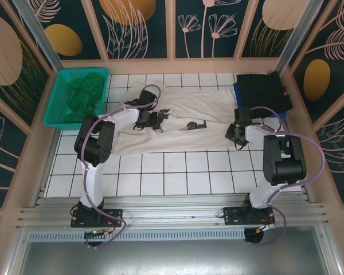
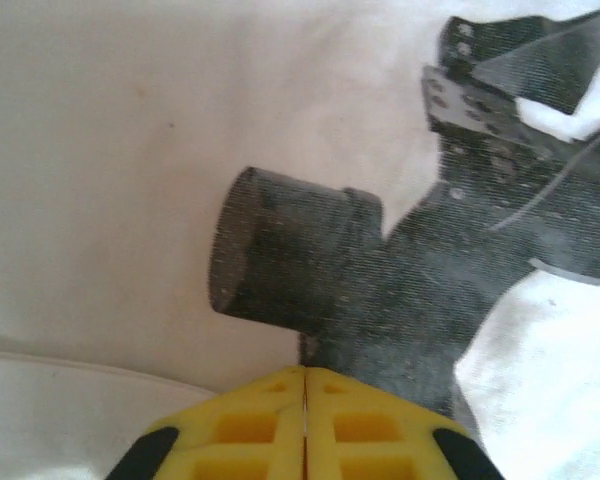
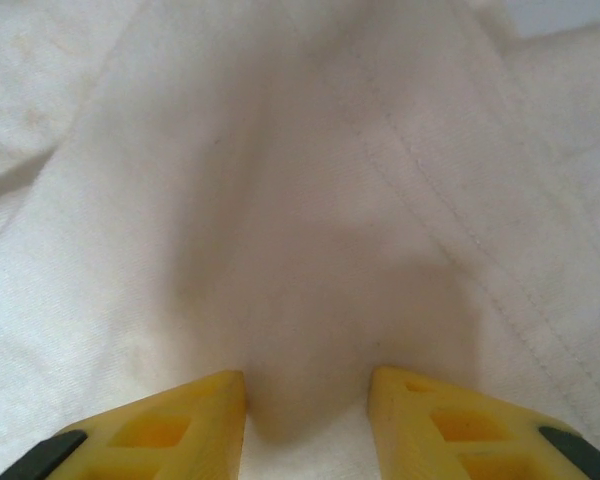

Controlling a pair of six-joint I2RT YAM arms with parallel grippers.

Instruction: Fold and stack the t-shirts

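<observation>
Tiled table [image 1: 178, 166]: left gripper [image 2: 305, 430] closed (no gap); right gripper [image 3: 308, 420] part-open, over cream-white t-shirt [image 3: 280, 200], pinching nothing.

White tiled table [image 1: 178, 172], cream shirt [image 1: 209, 106] lay spread mid-table, teal basket [image 1: 54, 112] sat far left, black shirt [image 1: 262, 90] on blue mat [image 1: 235, 94] far right

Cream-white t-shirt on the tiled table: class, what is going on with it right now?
The robot is handling the spread-out cream-white t-shirt. The left gripper is shut by its dark print; the right gripper is part-open just over its cloth, holding nothing. A black t-shirt lies folded back right; a green t-shirt sits in the teal basket.
</observation>
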